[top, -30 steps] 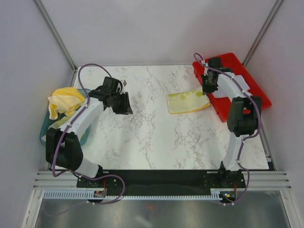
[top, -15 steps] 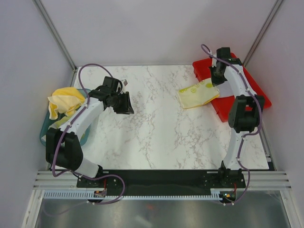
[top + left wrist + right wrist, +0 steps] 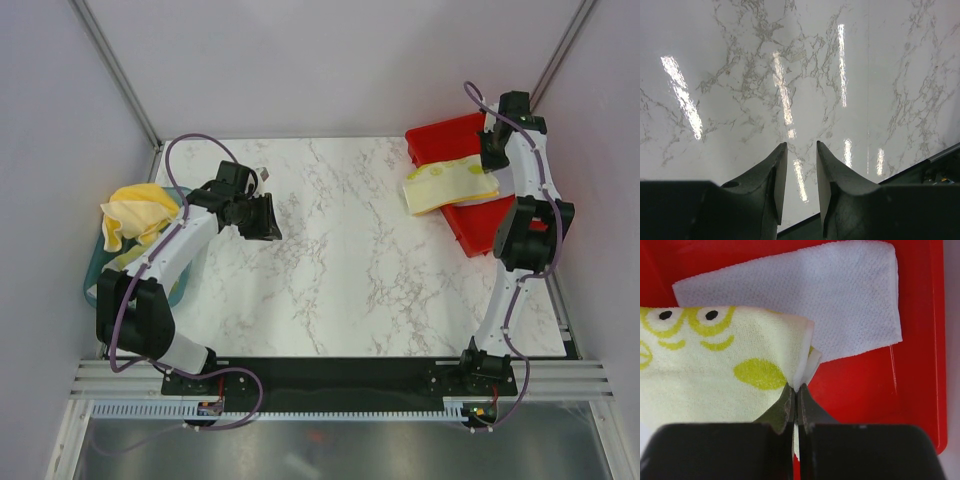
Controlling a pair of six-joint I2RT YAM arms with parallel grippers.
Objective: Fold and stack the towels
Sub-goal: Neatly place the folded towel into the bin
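Note:
My right gripper (image 3: 488,160) is shut on the corner of a folded pale yellow towel with green patterns (image 3: 448,184). It holds the towel over the left part of the red tray (image 3: 530,200). In the right wrist view the yellow towel (image 3: 715,360) partly covers a folded white towel (image 3: 835,295) lying in the tray (image 3: 920,365), and the gripper (image 3: 795,392) pinches the yellow towel's edge. My left gripper (image 3: 268,226) is open and empty over the bare marble table (image 3: 790,65). Crumpled yellow towels (image 3: 135,212) lie in the teal basket.
The teal basket (image 3: 92,284) stands at the table's left edge. The red tray sits at the back right corner. The booth walls close in on both sides. The black front rail (image 3: 940,155) shows at the right of the left wrist view.
My right gripper has carried the folded yellow towel from the table's middle right toward the back right, over the red tray. The left arm has not moved.

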